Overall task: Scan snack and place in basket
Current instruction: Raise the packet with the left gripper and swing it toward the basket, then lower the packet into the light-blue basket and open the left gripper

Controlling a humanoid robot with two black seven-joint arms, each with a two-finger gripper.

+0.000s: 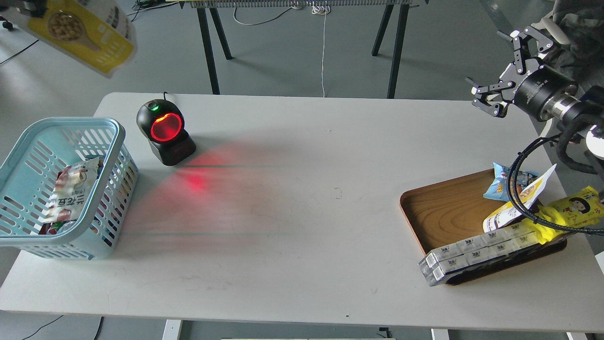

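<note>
So the snack [82, 33] is way up in the top-left corner, blurry, yellow part lowest, hanging in the air above and behind the basket [28, 137]. The left gripper barely shows at that corner, so I honestly can't tell how its fingers sit on the pouch. The right gripper [502, 66] hovers over the far right table [302, 226] edge, fingers spread wide, nothing in them. The scanner [165, 132] glows red beside the basket.
</note>
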